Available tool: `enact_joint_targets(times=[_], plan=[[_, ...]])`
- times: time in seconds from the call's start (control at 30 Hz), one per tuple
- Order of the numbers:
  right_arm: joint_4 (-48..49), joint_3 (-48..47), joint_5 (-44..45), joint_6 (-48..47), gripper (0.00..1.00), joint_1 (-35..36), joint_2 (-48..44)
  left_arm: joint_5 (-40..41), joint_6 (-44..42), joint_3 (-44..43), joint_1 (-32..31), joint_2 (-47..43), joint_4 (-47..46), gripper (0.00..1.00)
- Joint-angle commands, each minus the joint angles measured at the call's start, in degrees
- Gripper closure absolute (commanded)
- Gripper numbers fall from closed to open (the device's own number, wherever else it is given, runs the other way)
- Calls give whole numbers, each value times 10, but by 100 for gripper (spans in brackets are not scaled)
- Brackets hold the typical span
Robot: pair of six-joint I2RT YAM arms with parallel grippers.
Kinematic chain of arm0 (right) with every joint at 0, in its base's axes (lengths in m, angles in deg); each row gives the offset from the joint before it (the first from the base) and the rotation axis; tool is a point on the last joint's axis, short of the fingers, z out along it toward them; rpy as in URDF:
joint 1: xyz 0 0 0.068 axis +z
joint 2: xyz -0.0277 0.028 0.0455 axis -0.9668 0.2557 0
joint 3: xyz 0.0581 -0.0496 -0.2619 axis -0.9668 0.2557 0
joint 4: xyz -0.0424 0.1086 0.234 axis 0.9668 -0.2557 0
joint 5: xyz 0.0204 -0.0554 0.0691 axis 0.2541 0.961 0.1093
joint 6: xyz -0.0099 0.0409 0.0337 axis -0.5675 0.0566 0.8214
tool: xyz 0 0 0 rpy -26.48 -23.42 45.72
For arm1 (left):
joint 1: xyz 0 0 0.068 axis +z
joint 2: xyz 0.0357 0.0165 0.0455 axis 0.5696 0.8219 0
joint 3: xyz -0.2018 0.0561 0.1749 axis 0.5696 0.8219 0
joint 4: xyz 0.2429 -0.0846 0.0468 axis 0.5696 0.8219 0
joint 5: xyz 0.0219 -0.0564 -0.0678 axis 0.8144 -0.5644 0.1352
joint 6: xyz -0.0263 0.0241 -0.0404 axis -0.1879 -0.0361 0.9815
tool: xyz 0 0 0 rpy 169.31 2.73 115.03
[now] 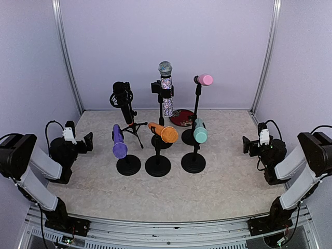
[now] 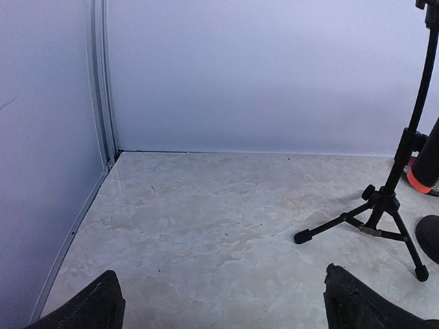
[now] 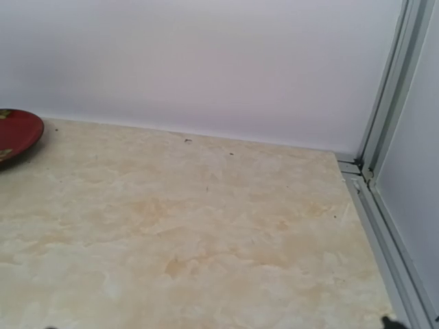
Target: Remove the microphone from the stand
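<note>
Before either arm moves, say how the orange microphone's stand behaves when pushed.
Top-heavy: the orange microphone rides high on its thin stand, which probably tips if pushed high. The flat round base likely slides, not rolls.

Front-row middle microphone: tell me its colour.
Orange microphone; shows best in the top external view.

stands [image 1: 157, 165] crowd centre, tabletop [image 1: 93, 192] flanks passable

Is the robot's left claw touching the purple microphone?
Apart. The top external view shows bare table between the left gripper and the purple microphone; the left wrist view shows nothing between its open fingers.
</note>
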Motion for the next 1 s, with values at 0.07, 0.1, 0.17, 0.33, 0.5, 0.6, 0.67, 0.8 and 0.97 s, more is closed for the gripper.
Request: enact_joint_targets(times=[0.07,0.1,0.17,0.33,0.5,0.6,0.67,0.8,0.97], plan=[[19,-9,-3,0,0,-7,5,2,-6,-8,2,6,-17,1],[18,-9,-3,-1,0,-7,5,3,-6,-8,2,6,-17,1],[19,-9,-3,-1,0,-7,5,3,-6,-8,2,6,-17,1],[18,-10,10,5,0,-7,5,3,-7,-9,2,6,-17,1],[-14,-10,103,40,0,-7,-20,-2,-6,-8,3,5,-18,1],[-119,-42,123,42,0,-4,-87,-40,8,-53,27,-30,70,1],[-241,-87,161,65,0,-4,-143,-41,15,-118,35,-52,193,1],[-379,-135,152,112,0,-4,-233,-80,-37,-212,37,-80,390,1],[-563,-211,205,250,0,-5,-303,-146,-74,-272,50,-129,543,1]])
